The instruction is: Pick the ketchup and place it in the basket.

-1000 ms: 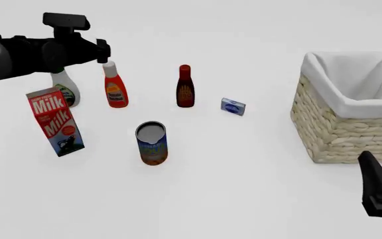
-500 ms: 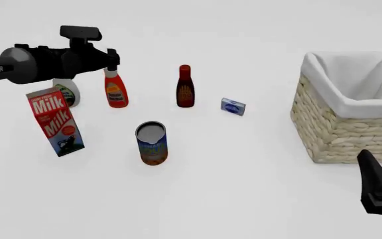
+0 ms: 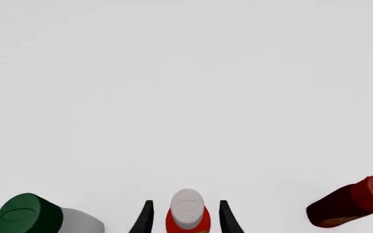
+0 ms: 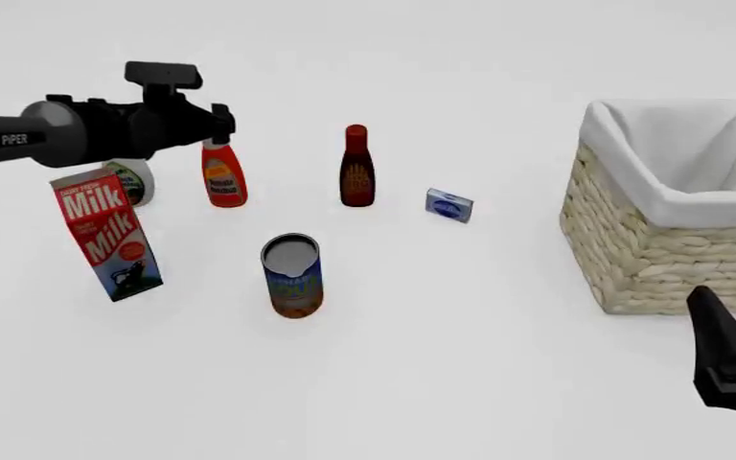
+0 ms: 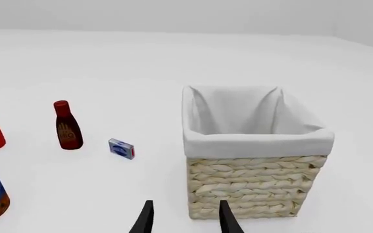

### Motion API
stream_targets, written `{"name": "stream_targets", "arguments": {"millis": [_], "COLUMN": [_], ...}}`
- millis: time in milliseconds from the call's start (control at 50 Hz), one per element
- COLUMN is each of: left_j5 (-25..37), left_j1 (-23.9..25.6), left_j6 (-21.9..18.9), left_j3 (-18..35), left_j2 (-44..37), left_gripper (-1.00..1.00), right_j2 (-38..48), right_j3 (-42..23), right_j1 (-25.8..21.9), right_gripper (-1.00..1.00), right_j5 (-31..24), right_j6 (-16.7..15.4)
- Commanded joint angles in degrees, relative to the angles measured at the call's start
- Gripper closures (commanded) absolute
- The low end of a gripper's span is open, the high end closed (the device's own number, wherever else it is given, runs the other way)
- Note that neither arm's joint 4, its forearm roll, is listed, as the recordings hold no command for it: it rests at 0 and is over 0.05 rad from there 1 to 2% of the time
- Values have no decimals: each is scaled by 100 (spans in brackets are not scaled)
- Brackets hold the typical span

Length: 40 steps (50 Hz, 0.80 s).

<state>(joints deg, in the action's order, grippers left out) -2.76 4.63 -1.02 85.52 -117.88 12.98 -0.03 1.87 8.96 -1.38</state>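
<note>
The ketchup (image 4: 222, 178), a red-orange bottle with a white cap, stands upright at the back left of the table. My left gripper (image 4: 221, 123) is right over its cap. In the left wrist view the gripper (image 3: 186, 203) is open, with the white cap of the ketchup (image 3: 188, 206) between its two dark fingers (image 3: 145, 219), which do not touch it. The basket (image 4: 675, 259) stands at the right with its white cloth lining. My right gripper (image 4: 728, 356) is low at the front right, open and empty (image 5: 186, 204), and looks at the basket (image 5: 251, 184).
A milk carton (image 4: 106, 235) and a white bottle with a green cap (image 4: 130, 182) stand left of the ketchup. A dark red-brown bottle (image 4: 356, 169) stands to its right, then a small blue box (image 4: 450, 205). A can (image 4: 292, 276) stands in front.
My left arm has moved to the right and a little down, so its gripper now covers the ketchup's cap. The right arm has barely moved.
</note>
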Motion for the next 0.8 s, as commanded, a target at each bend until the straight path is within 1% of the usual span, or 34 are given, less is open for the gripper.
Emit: {"name": "stream_targets", "arguments": {"millis": [20,640,800], "left_j5": [7,-61,-72], "left_j1": [15,-3,2], "left_j6": [-4,83,102], "left_j3": [112,248,268], "left_j2": [-142,-392,-447], "left_gripper": [-100,-100,-100], "right_j2": [73,97,180], "right_j3": [2,-3,-3], "right_j1": [30,28,24], "right_gripper": [-100,-100,-100], "right_j5": [69,77,152], "right_j6": [28,26,28]}}
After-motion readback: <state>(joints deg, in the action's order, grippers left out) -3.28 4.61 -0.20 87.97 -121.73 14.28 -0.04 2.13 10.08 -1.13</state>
